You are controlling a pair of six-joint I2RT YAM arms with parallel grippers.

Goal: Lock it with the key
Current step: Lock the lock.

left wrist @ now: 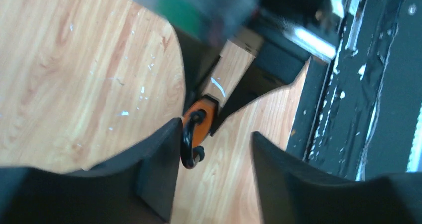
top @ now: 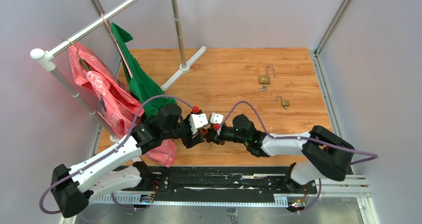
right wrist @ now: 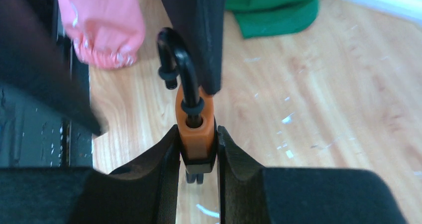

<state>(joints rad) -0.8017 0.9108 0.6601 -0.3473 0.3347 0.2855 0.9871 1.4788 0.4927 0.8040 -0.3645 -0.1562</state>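
Right tool (right wrist: 197, 140) around orange black-shackled padlock (right wrist: 194, 128)

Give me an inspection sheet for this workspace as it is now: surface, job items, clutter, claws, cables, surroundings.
Surface: wooden tabletop, with small pale flecks.
Job's things: orange padlock, its black shackle open. On the far right lies a brass padlock with what look like keys, and a second brass padlock.
Clutter: pink garment and green garment hang from a clothes rack on the left.
Grippers: right claw shut on the orange padlock's body; left claw open, one finger beside the shackle.
Cables: purple cable loops over each arm.
Surroundings: grey walls.
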